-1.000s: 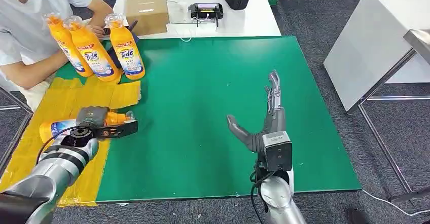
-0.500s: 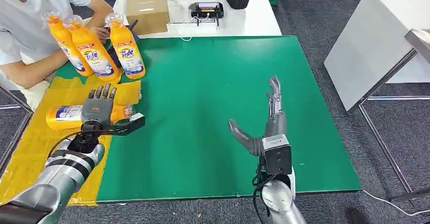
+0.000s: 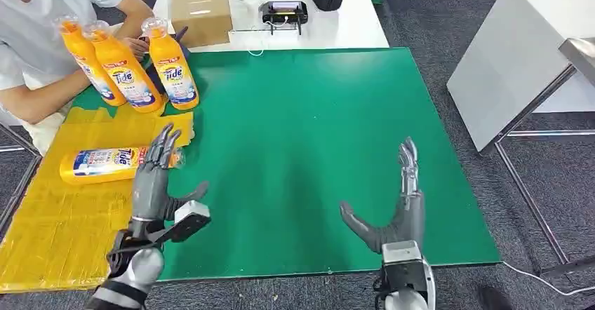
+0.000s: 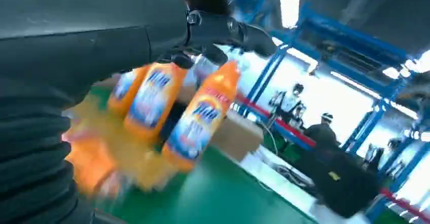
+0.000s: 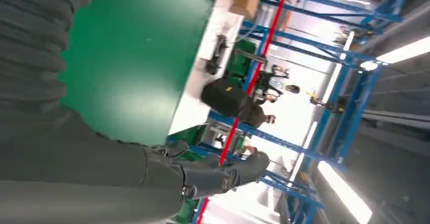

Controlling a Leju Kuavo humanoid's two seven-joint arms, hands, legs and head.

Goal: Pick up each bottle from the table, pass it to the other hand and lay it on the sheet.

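One bottle (image 3: 109, 164) flat on sheet (image 3: 49, 219)

My head view is evenly lit and sharp; both my wrist views show motion blur and ceiling-light glare.

Head view looks forward and down from high over the green rectangular table mat (image 3: 302, 135). Both wrist views sit close behind their hands, tilted, facing across the table toward blue steel racking (image 5: 324, 57); all share the mat.
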